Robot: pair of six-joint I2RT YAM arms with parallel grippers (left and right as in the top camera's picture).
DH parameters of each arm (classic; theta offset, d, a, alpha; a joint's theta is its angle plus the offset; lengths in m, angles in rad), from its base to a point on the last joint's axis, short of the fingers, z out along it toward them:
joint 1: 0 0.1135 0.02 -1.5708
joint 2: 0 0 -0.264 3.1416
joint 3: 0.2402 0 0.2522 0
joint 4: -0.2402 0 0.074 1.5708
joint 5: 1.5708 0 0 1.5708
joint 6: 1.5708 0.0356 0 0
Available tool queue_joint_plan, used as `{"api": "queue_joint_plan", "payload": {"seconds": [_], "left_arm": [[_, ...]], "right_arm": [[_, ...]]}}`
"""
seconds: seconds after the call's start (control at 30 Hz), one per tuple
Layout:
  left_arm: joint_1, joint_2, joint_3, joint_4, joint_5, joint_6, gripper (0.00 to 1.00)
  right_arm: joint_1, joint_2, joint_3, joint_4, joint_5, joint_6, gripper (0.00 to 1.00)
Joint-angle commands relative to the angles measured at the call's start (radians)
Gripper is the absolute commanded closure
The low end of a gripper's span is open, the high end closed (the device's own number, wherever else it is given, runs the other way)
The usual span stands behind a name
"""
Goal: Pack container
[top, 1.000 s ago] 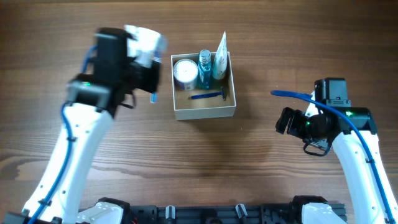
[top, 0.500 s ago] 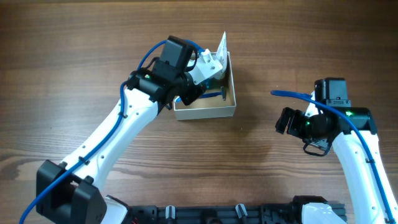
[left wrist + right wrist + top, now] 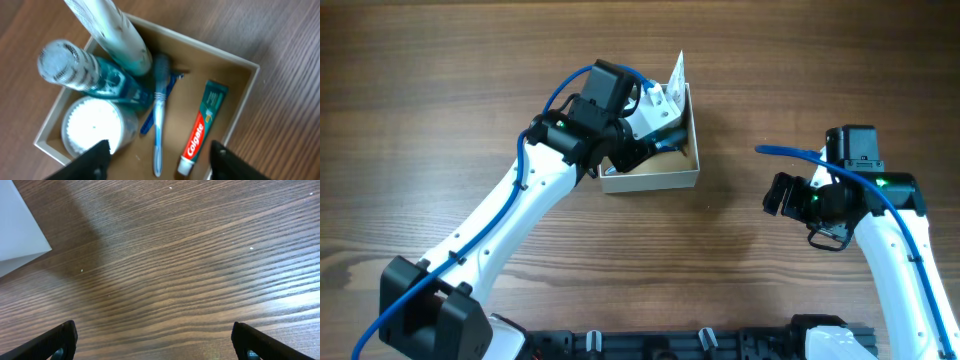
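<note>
A: Well, where is the container (image 3: 650, 182)?
B: On the table (image 3: 175, 255), right under the left gripper (image 3: 160, 162). Its fingers are wide apart and hold nothing. The toothbrush (image 3: 159, 115) lies flat inside.
A: What next?
B: I think it should lift straight up and not bump the tall bottle (image 3: 80, 70). The right gripper (image 3: 157, 342) is wide apart too, empty, off to the side

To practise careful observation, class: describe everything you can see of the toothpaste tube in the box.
The toothpaste tube is small and seemingly soft plastic, with a teal-green crimped end, a red body with white Colgate lettering, and a white cap. It looks closed and undented. It lies flat on the tan floor of the container, alongside one wall, with its cap pointing towards the lower edge of the left wrist view. The blue toothbrush lies beside it, apart. Whether the tube touches the wall cannot be told.
</note>
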Motion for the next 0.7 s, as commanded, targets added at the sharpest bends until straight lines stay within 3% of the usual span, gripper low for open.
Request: {"api": "queue_joint_plan", "payload": {"seconds": [0.0, 0.13, 0.33, 0.43, 0.53, 0.67], "left_arm": [[-0.004, 0.015, 0.000, -0.021, 0.004, 0.006, 0.28], [-0.004, -0.002, 0.000, -0.050, -0.083, -0.110, 0.22], [0.051, -0.105, 0.000, -0.123, -0.212, -0.417, 0.11], [0.128, -0.148, 0.000, -0.144, -0.212, -0.510, 0.00], [0.230, -0.161, 0.000, -0.144, -0.212, -0.576, 0.00], [0.412, -0.159, 0.000, -0.143, -0.212, -0.757, 0.00]], "right_arm": [[0.003, 0.004, -0.003, 0.002, -0.009, -0.019, 0.00], [0.003, 0.004, -0.003, 0.002, -0.009, -0.018, 0.00], [0.003, 0.003, 0.013, 0.021, -0.009, -0.020, 0.00], [0.006, 0.003, 0.086, 0.038, 0.001, -0.021, 0.00], [0.022, 0.003, 0.200, 0.081, 0.050, -0.029, 0.00], [0.055, 0.004, 0.282, 0.240, 0.103, -0.132, 0.00]]}}
